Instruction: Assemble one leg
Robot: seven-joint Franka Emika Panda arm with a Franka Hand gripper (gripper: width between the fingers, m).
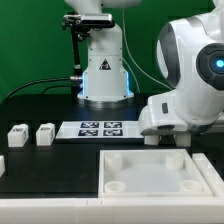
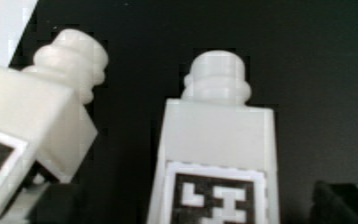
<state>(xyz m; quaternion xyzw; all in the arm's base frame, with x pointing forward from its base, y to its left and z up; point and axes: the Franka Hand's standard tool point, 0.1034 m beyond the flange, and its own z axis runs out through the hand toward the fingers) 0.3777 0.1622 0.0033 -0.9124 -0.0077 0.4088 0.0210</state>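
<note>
White leg point(image 2: 215, 135); black-and-white tag point(image 2: 211, 196); black table point(image 2: 314, 70)

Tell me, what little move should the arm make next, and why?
Probably lower the gripper straight down around the middle leg and close on it. In the wrist view that leg lies centred under the camera and nothing seems to be held. A second leg lies close beside it, so a careful descent seems wise.

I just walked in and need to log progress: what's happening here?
The Panda arm is bent low at the exterior view's right, its wrist camera close over a tagged leg and a second leg, lying apart, neither visibly gripped. The white panel lies in front, its visible holes empty. Two more small blocks sit beside the marker board.
</note>
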